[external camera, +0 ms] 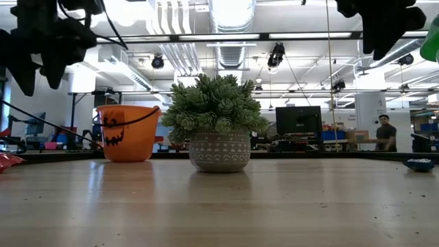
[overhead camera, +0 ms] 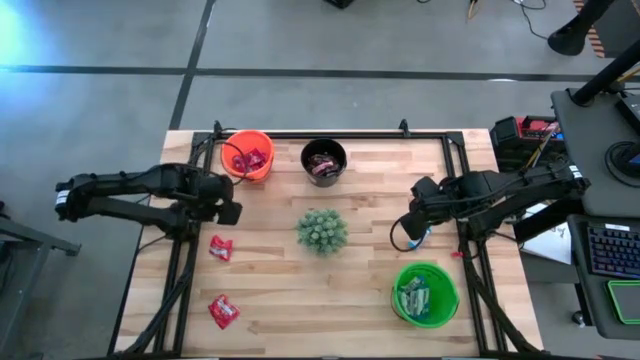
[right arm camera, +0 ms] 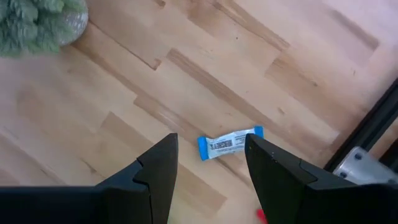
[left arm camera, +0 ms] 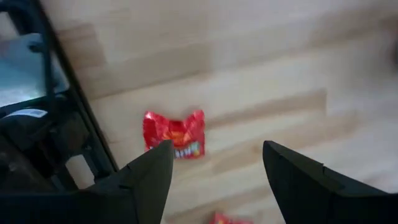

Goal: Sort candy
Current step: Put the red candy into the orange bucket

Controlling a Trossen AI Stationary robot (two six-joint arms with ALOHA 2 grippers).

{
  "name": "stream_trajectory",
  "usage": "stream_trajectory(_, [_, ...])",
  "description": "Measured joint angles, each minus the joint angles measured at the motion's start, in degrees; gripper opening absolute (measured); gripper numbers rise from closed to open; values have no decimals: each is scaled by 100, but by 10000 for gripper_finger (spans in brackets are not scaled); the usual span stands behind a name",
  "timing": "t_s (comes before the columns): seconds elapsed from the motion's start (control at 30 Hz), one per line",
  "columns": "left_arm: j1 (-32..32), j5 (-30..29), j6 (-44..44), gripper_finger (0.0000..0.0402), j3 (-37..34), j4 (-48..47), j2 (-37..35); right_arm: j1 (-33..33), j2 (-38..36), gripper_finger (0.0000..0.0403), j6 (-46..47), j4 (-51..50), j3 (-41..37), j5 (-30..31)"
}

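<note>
Two red candy pieces lie flat on the wooden table near its left side. My left gripper hangs open above the farther red piece, well clear of it. Near the table's right side a light blue and white candy lies flat on the table. My right gripper hangs open over it, not touching it. More candy sits in the orange bucket, the black bucket and the green bucket.
A spiky green plant in a grey pot stands at the table's middle. The orange and black buckets stand along the far edge, and the green bucket at the near right. Black frame rails run along the table's sides. Bare wood lies between the plant and the near edge.
</note>
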Motion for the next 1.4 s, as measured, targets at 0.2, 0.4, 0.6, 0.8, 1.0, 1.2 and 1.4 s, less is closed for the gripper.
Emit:
stream_trajectory(0.2, [-217, -165, -518, 230, 0, -10, 355, -1, 0, 178, -979, -16, 2, 2])
stream_trajectory(0.4, [-521, -160, -412, 230, 0, -264, 934, 0, 0, 178, -1499, -43, 2, 2])
stream_trajectory(0.6, [-785, -156, -3, 230, 0, -81, 1348, -1, 0, 178, -1705, -65, 2, -128])
stream_trajectory(0.8, [-1129, -115, 1319, 230, 0, 152, 1537, -1, 0, 178, -1757, -70, 2, -156])
stream_trajectory(1.0, [-1384, -114, 1913, 230, -4, 151, 1658, -1, 0, 178, -1569, -67, 2, -307])
stream_trajectory(1.2, [-1439, -37, 1097, 230, -191, 164, 1736, -1, 0, 178, -1020, -45, 2, -323])
stream_trajectory(1.4, [-1439, 165, 1042, 230, -426, 435, 1884, 1, 0, 178, -824, -32, 2, -470])
